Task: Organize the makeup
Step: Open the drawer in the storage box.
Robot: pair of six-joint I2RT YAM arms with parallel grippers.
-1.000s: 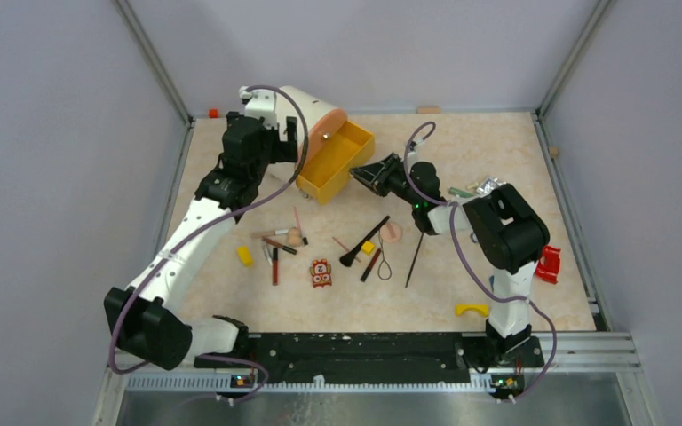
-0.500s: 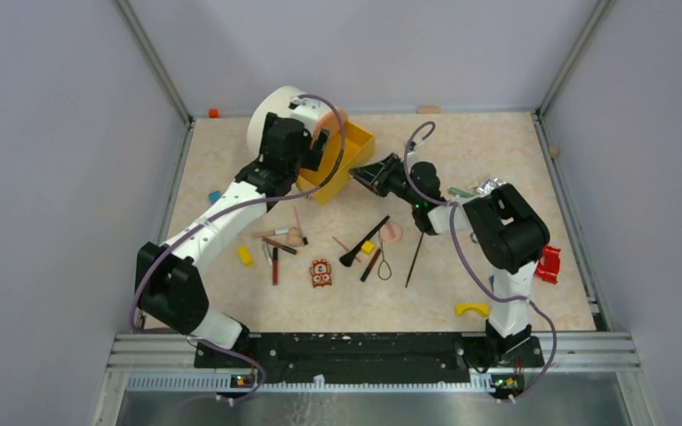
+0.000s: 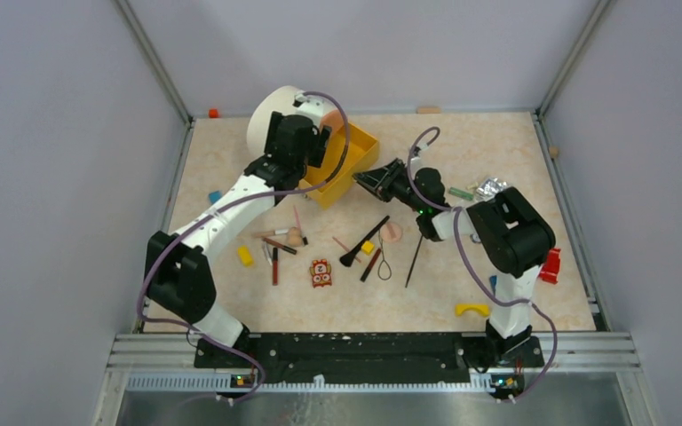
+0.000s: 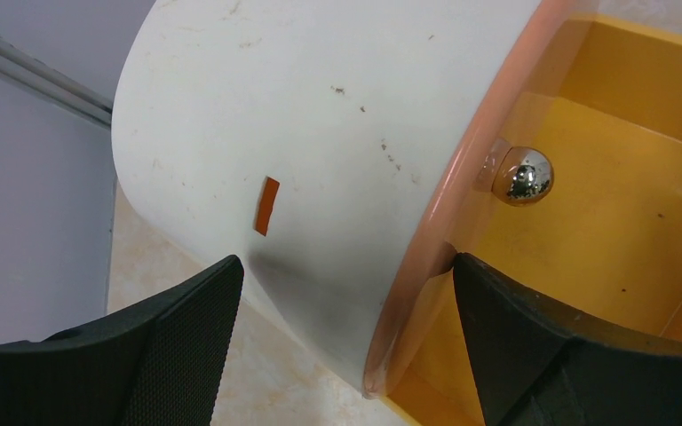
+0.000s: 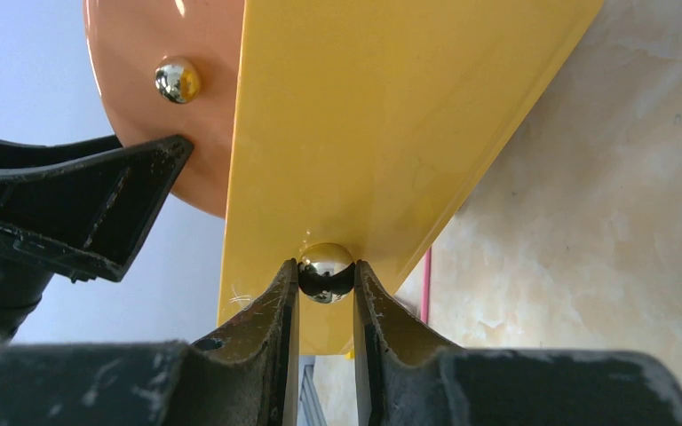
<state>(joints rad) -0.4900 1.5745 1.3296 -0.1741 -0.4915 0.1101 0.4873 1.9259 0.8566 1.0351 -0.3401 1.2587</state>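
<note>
- Your right hand (image 5: 324,273) is narrowly pinched on the round gold knob (image 5: 326,264) of the yellow drawer (image 5: 382,115). The knob looks smooth and slippery, so pull straight.
- Your left hand (image 4: 346,266) straddles the white drum (image 4: 320,106), jaws wide. It is not gripping.
- The makeup (image 3: 364,241) lies loose on the worktop (image 3: 444,297). The sticks look light and thin, so pinch them mid-shaft.

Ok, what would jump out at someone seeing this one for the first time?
A white drum organiser at the far left of the table, its yellow drawer pulled out: the left claw straddles the drum, the right claw pinches the drawer knob. Mid-table, makeup sticks lie scattered, unsorted.
</note>
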